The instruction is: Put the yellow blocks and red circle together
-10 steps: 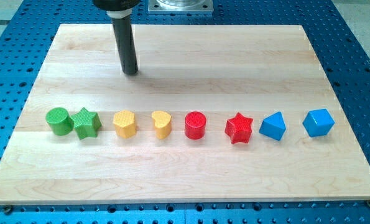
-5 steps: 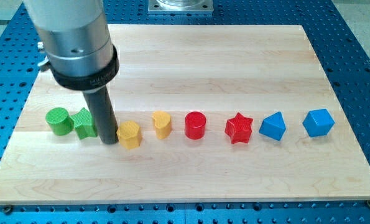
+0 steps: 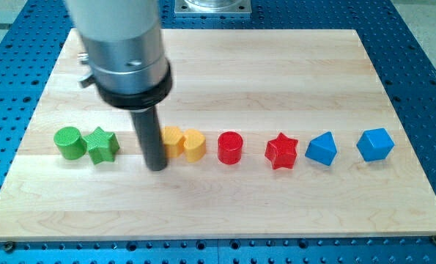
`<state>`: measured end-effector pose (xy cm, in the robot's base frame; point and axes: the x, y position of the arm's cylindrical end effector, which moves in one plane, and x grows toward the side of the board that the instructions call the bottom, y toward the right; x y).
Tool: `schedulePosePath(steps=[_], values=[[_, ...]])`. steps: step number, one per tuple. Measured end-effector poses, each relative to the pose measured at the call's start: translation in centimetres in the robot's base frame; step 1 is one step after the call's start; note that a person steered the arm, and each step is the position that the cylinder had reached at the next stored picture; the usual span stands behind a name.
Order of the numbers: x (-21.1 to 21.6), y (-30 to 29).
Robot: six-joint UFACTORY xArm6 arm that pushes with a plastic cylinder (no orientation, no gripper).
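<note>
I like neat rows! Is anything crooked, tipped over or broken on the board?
Nothing is broken or tipped. The one break in the even row: the two yellow blocks are squeezed together, touching, with my tip right beside them on the view's left. The red circle stands apart.

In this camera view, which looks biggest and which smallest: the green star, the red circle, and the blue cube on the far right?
1. Blue cube and green star: look about alike, so I won't rank them.
2. Red circle: slightly smaller.

All sit in one row, so nearness to the camera hardly skews this.
</note>
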<state>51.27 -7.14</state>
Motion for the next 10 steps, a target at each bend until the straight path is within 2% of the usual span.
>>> schedulePosePath(steps=[1, 3, 4, 5, 6, 7, 10], values=[[-2.3, 2.6], [-2.6, 9.2], [2.7, 5.9], [6.7, 7.8], [7.0, 13.9], [6.0, 14.9], [1.6, 12.8]])
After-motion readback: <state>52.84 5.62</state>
